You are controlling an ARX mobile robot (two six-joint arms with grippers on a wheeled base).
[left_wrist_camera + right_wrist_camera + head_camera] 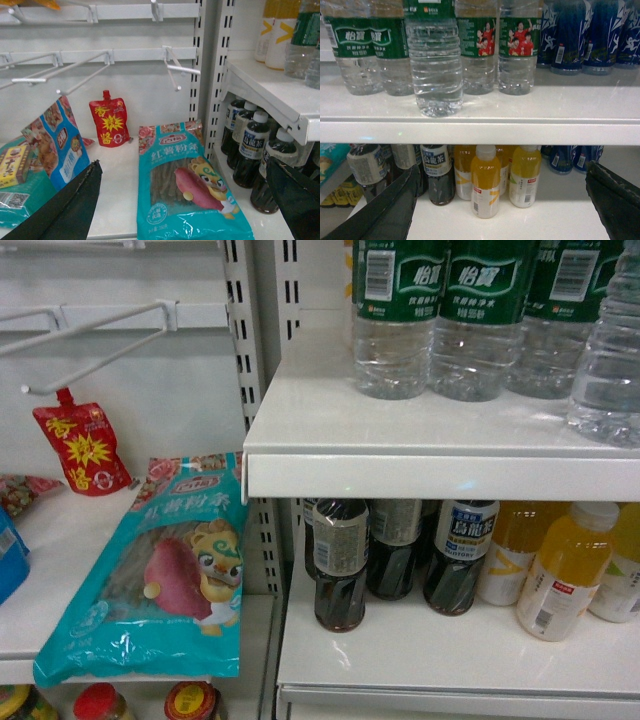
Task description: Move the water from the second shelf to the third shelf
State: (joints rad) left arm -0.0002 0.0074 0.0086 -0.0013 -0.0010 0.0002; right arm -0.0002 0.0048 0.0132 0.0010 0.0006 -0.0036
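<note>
Black end effector fingers frame the bottom corners of the right wrist view, spread wide with nothing between them; the right end effector is agape and empty, aimed at the front of the drinks shelving. Likewise the left end effector shows its two dark fingers far apart and empty, facing the snack bay, where a teal sweet-potato noodle packet lies flat and a red sauce pouch leans against the back panel below bare wire hooks.

Green-labelled water bottles stand in a row on the upper white shelf. One water bottle stands forward of the row, close to the shelf's front edge, which would make it the easiest to grip from the front without knocking its neighbours. Dark blue drink bottles stand to the right of the water on that shelf.

On the lower shelf, dark tea bottles and yellow juice bottles sit towards the back, leaving bare board in front of them, room enough for a bottle.

Which shelf counts as second or third I cannot tell, since the whole rack is not visible. All the water seen stands on the upper shelf, with none on the one beneath.
</note>
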